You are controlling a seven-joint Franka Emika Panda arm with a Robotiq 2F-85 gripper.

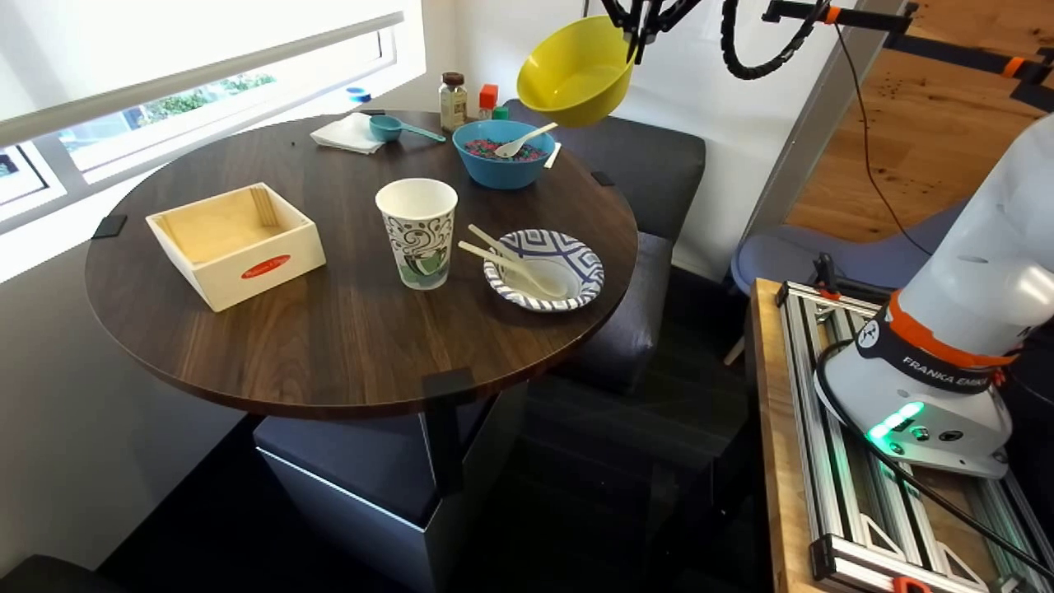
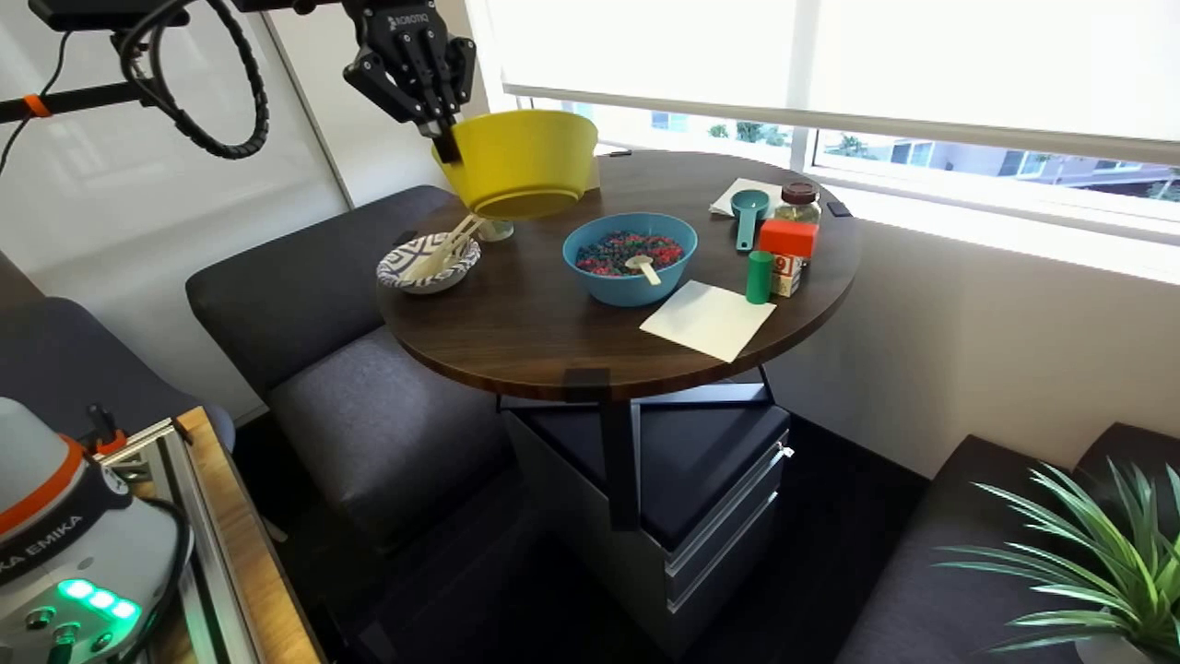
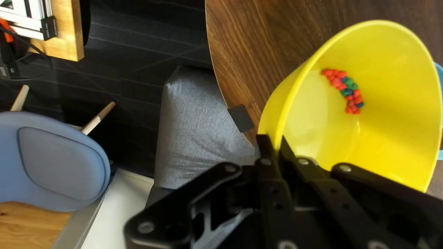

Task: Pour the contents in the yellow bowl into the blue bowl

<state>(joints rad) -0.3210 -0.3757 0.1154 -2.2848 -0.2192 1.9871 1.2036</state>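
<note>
Exterior view: spoon (image 2: pixel 643 266) lies in blue bowl (image 2: pixel 627 291), white sheet (image 2: pixel 710 319) beside.

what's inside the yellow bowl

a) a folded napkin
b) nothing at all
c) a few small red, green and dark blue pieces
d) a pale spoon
c, since the wrist view looks into the yellow bowl and shows a small cluster of red, green and dark blue pieces inside it.
</note>
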